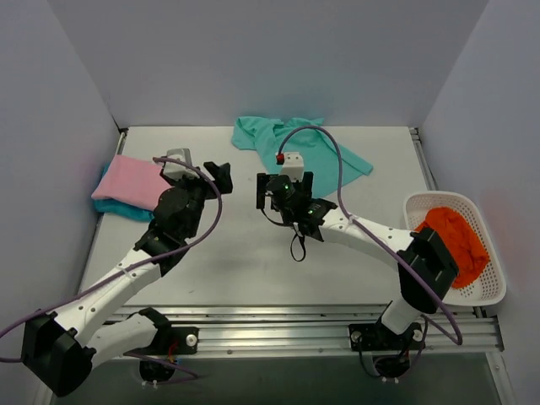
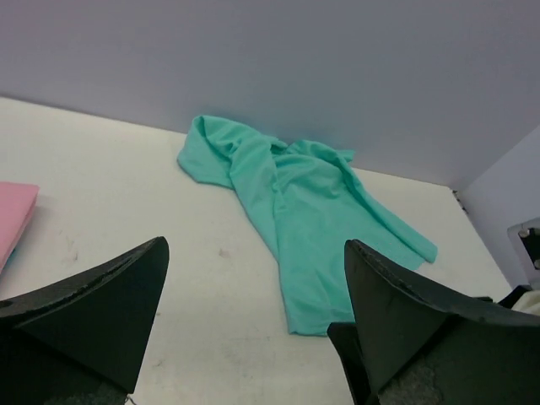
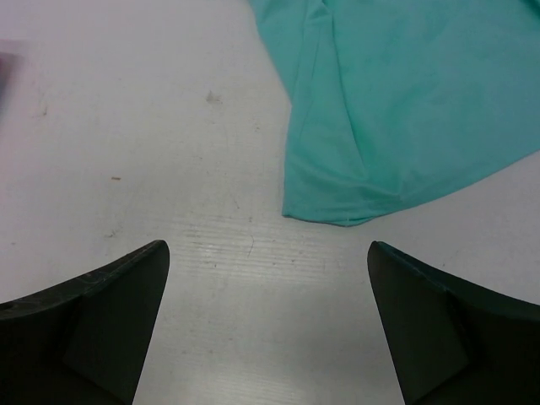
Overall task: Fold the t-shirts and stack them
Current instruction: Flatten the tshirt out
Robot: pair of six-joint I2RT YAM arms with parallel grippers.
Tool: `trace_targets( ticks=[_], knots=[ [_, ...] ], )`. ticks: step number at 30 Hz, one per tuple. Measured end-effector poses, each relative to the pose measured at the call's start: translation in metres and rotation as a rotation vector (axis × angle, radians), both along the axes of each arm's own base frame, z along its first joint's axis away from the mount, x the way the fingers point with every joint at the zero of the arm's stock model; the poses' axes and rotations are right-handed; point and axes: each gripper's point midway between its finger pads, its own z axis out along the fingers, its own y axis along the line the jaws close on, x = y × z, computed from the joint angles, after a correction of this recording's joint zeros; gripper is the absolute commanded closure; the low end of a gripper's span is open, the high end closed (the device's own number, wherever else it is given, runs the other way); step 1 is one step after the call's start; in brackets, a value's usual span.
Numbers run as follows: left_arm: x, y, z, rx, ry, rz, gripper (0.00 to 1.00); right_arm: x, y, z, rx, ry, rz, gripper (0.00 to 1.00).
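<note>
White table [image 1: 245, 261]: mint shirt [image 1: 257, 135] lies just ahead of right gripper [image 3: 268, 278], left gripper [image 2: 253, 278] farther; both gaping, empty.

Loose t-shirt [image 1: 316, 150] far centre, folded t-shirts [image 1: 131, 181] stacked at left edge, basket [image 1: 492, 291] near right, cloth [image 1: 456, 236] inside

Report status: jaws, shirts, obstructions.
Both jaws open, empty. Crumpled mint-teal fabric t-shirt ahead, not yet folded. Folded pink fabric t-shirt at left. Nothing in between.
</note>
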Motion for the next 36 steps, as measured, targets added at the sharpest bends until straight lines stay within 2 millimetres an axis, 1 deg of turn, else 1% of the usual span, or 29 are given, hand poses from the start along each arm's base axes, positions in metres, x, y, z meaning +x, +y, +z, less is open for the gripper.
trace_targets(
  ticks=[2,3,5,8,10,12,16,18,21,23,25,27,29,31,32,33,34,35,36],
  knots=[
    [-0.002,0.007,-0.021,0.004,0.048,0.034,0.06,0.008,0.001,-0.016,-0.005,0.040,-0.008,0.00],
    [0.001,0.013,-0.044,0.027,0.121,0.076,0.06,0.017,0.001,-0.030,-0.008,0.072,-0.026,0.00],
    [0.005,0.017,-0.072,0.063,0.207,0.108,0.06,0.025,-0.001,-0.044,-0.015,0.106,-0.049,0.00],
    [0.010,0.016,-0.102,0.113,0.298,0.120,0.06,0.044,-0.002,-0.060,-0.004,0.144,-0.089,0.00],
    [0.010,0.015,-0.116,0.129,0.342,0.120,0.06,0.055,-0.002,-0.072,0.007,0.168,-0.105,0.01],
    [0.009,0.015,-0.122,0.132,0.362,0.119,0.06,0.065,-0.003,-0.088,0.003,0.196,-0.120,0.01],
    [0.009,0.015,-0.121,0.120,0.360,0.121,0.06,0.086,0.004,-0.117,0.004,0.241,-0.136,0.02],
    [0.009,0.018,-0.119,0.115,0.356,0.127,0.06,0.092,0.010,-0.128,0.005,0.259,-0.134,0.03],
    [0.009,0.027,-0.117,0.101,0.348,0.148,0.06,0.091,0.017,-0.143,0.008,0.289,-0.125,0.03],
    [0.007,0.036,-0.117,0.089,0.344,0.165,0.06,0.088,0.017,-0.151,0.007,0.311,-0.124,0.03],
    [0.006,0.044,-0.118,0.075,0.344,0.182,0.06,0.086,0.017,-0.156,0.007,0.327,-0.127,0.04],
    [0.007,0.050,-0.120,0.064,0.348,0.193,0.06,0.086,0.017,-0.156,0.012,0.329,-0.132,0.05],
    [0.008,0.055,-0.123,0.056,0.357,0.200,0.06,0.085,0.017,-0.157,0.012,0.331,-0.138,0.09],
    [0.008,0.057,-0.124,0.049,0.360,0.202,0.06,0.084,0.015,-0.158,0.012,0.332,-0.145,0.31],
    [0.009,0.058,-0.124,0.043,0.361,0.202,0.06,0.084,0.013,-0.159,0.011,0.328,-0.153,0.52],
    [0.009,0.058,-0.124,0.037,0.362,0.203,0.06,0.082,0.010,-0.161,0.006,0.329,-0.161,0.61],
    [0.009,0.059,-0.125,0.034,0.363,0.203,0.06,0.081,0.007,-0.162,0.001,0.327,-0.170,0.75],
    [0.010,0.060,-0.126,0.031,0.365,0.204,0.06,0.080,0.005,-0.163,-0.003,0.327,-0.176,0.91],
    [0.010,0.061,-0.127,0.029,0.368,0.206,0.06,0.080,0.004,-0.164,-0.006,0.326,-0.184,0.96]
  ],
)
